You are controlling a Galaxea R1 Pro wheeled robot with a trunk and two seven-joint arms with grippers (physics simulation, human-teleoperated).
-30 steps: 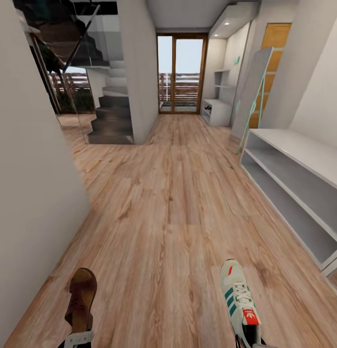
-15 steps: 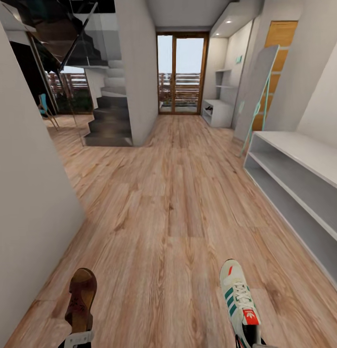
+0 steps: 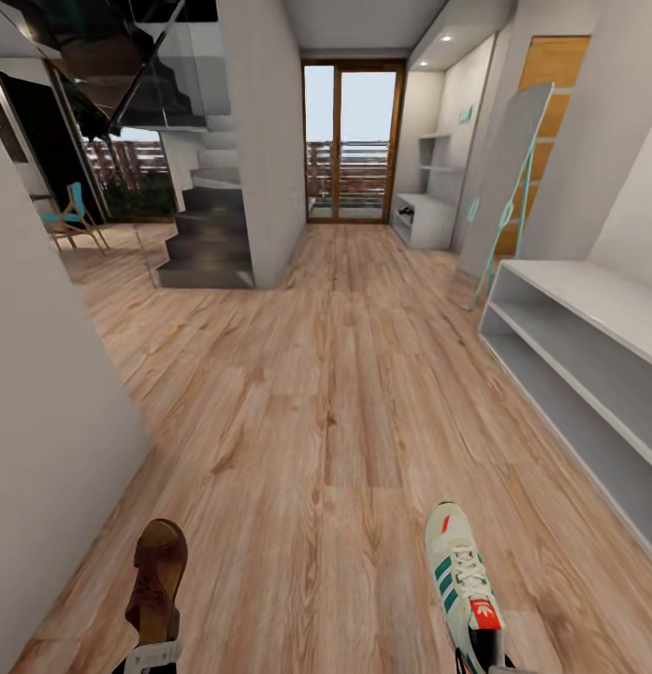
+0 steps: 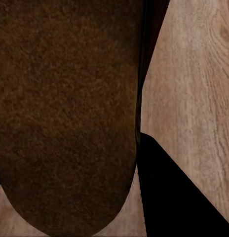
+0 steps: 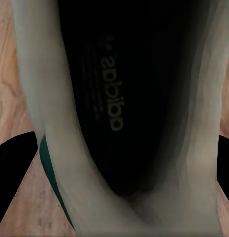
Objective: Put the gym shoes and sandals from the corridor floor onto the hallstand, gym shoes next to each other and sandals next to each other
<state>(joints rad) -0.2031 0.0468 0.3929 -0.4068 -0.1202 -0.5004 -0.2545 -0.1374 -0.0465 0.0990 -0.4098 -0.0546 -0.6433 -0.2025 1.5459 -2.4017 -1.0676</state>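
Observation:
A brown sandal (image 3: 157, 580) sticks forward from my left gripper (image 3: 152, 650), which is shut on its heel end at the picture's lower edge. Its dark sole (image 4: 65, 113) fills much of the left wrist view, beside one black finger (image 4: 173, 197). My right gripper (image 3: 485, 652) is shut on a cream gym shoe (image 3: 464, 580) with green stripes and a red tongue. The right wrist view looks into the shoe's dark insole (image 5: 114, 94), with black fingers (image 5: 11, 173) at either side. Both are carried above the corridor floor (image 3: 335, 393). The hallstand (image 3: 422, 217) stands far off at the right wall, under two staggered shelves.
A long low open bench (image 3: 587, 365) with two tiers runs along the right wall close by. A leaning mirror (image 3: 513, 178) stands beyond it. A dark staircase (image 3: 199, 243) and a pillar (image 3: 265, 140) rise at the left. A grey wall (image 3: 45, 421) is close on my left. A glass door (image 3: 352, 140) ends the corridor.
The whole view has shifted: the left wall takes up less, a blue chair shows behind it, and the near bench has slid right. Both grippers keep their shoes in the same place.

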